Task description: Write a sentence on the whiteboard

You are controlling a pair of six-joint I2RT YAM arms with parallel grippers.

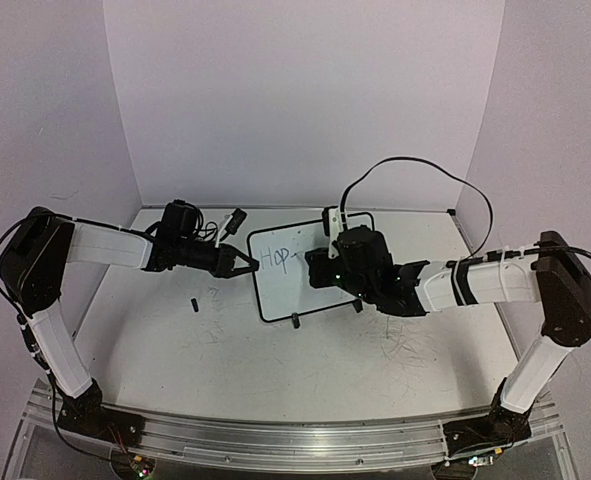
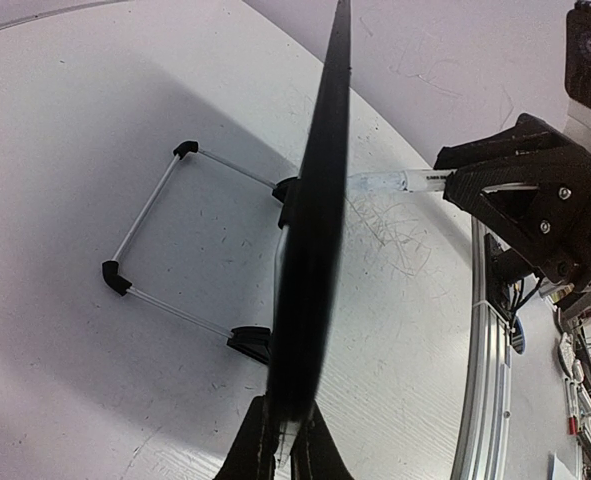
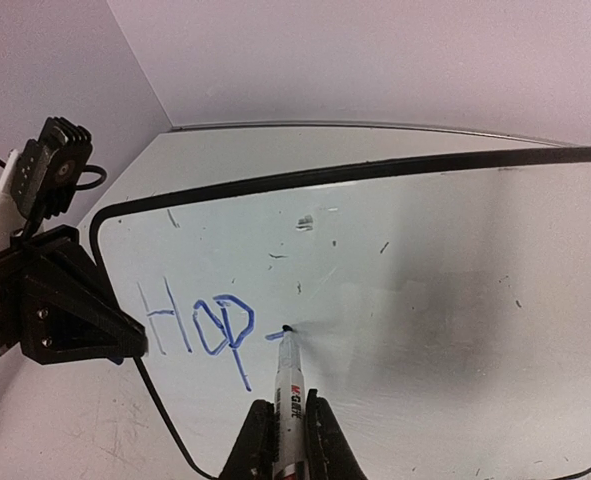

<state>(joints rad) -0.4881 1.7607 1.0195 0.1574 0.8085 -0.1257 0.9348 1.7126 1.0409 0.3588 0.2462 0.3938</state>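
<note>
The whiteboard (image 1: 300,292) stands tilted on its black feet mid-table. Blue letters of the sentence (image 3: 200,325) read "Hop", followed by a short fresh stroke. My right gripper (image 3: 287,440) is shut on a white marker (image 3: 292,385), whose tip touches the board at the end of that stroke. My left gripper (image 1: 247,264) is shut on the whiteboard's left edge, which runs edge-on as a dark band (image 2: 315,250) up from the jaws in the left wrist view. In the top view my right gripper (image 1: 327,266) hovers over the board's middle and hides part of it.
A small black cap (image 1: 193,303) lies on the scuffed white table left of the board. The board's wire stand (image 2: 145,250) props it from behind. Purple walls close in on three sides. An aluminium rail (image 1: 295,440) runs along the near edge.
</note>
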